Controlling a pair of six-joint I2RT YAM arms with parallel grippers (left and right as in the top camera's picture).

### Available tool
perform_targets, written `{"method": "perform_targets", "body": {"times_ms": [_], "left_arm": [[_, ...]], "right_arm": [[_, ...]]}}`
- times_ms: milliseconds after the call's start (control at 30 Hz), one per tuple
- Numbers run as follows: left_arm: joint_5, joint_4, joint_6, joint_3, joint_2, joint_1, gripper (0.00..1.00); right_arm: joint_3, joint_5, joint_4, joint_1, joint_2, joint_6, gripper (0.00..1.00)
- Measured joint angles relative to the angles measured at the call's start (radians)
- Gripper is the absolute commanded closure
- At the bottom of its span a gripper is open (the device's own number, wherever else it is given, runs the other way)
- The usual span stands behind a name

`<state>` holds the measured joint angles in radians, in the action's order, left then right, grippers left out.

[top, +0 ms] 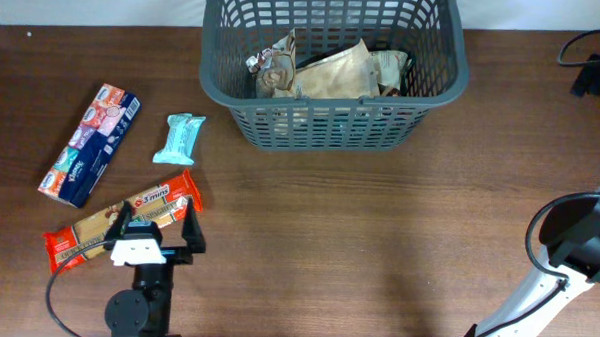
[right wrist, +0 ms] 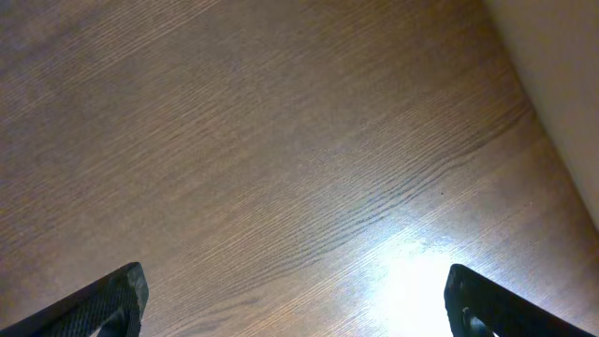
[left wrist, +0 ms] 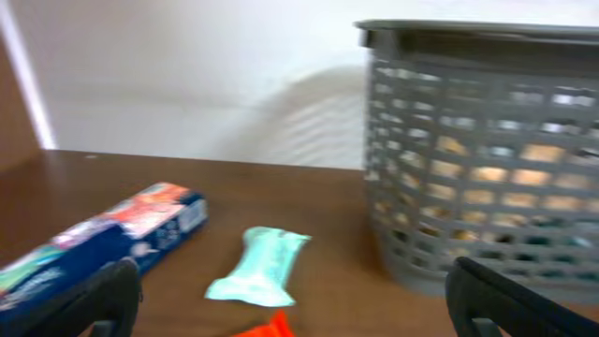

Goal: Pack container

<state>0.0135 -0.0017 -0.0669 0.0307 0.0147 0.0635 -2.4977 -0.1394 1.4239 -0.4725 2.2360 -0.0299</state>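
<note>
Item: basket (top: pixel 331 128), grey, slotted, at 12 o'clock on the table (top: pixel 377 251), part-filled with tan snack packs (top: pixel 333 72). Loose stock, all toward 9 o'clock: blue box (top: pixel 91 144), mint bar (top: pixel 179 139), long orange pack (top: pixel 164 196) lying on a slant. Hazards, as judged: the orange pack lies askew under the jaws, so a close on it may pinch one edge or the film alone and let it slide out on the lift; a long pack held off-centre may droop and catch the basket rim; a reach toward 12 o'clock could shove the mint bar (it lies just beyond the orange pack). Left gripper (top: pixel 156 222): at 7 o'clock, over the table, pointing toward 12 o'clock, jaws spread wide and over the orange pack, holding nothing; contact with the pack cannot be told. Right gripper (right wrist: pixel 295 314): arm folded at 4 o'clock, well apart from all stock, jaws likewise wide, empty, facing bare wood (only a light glare there).
</note>
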Motion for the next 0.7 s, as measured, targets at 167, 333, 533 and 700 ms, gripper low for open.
{"method": "perform_targets", "body": {"times_ms": [167, 333, 533, 700], "left_arm": [[0.104, -0.114, 0.000, 0.076, 0.000, 0.000, 0.01], [0.117, -0.296, 0.023, 0.368, 0.037, 0.000, 0.01], [0.056, -0.527, 0.130, 0.782, 0.254, 0.000, 0.01], [-0.031, -0.608, 0.165, 0.989, 0.506, 0.000, 0.01]], "right_arm": [[0.000, 0.000, 0.000, 0.000, 0.000, 0.000, 0.01], [0.000, 0.002, 0.000, 0.000, 0.000, -0.001, 0.01], [0.000, 0.003, 0.000, 0.000, 0.000, 0.000, 0.01], [0.000, 0.003, 0.000, 0.000, 0.000, 0.000, 0.01]]}}
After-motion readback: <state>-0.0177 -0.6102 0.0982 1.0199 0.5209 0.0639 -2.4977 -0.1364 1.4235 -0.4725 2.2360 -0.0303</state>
